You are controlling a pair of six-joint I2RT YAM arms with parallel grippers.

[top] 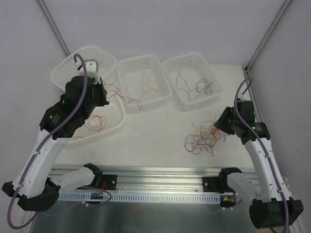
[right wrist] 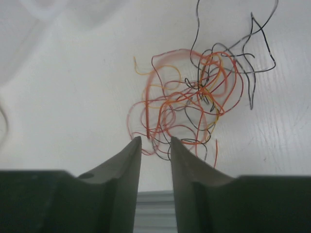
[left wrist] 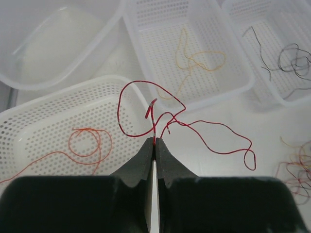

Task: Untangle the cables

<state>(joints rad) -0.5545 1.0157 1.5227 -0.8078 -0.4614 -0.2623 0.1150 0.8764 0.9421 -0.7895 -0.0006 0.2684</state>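
1. Four white baskets: the middle basket (top: 138, 59), the right basket (top: 187, 57) beside it, and two to its left, the far-left basket (top: 63, 65) and the near-left basket (top: 114, 124).
2. The middle basket holds an orange cable (left wrist: 181, 48). The right basket holds several black cables (top: 200, 87). The near-left basket holds one orange-red coil (left wrist: 69, 143).
3. The left gripper (left wrist: 154, 143), left of the middle basket, is clamped tight on one red cable (left wrist: 154, 128).
4. One tangle (top: 204, 138) of red, orange and black cables lies on the table (top: 160, 126), nearer and right of the middle basket.
5. The right gripper (right wrist: 155, 140) is well above the tangle, jaws narrowly parted and holding nothing.
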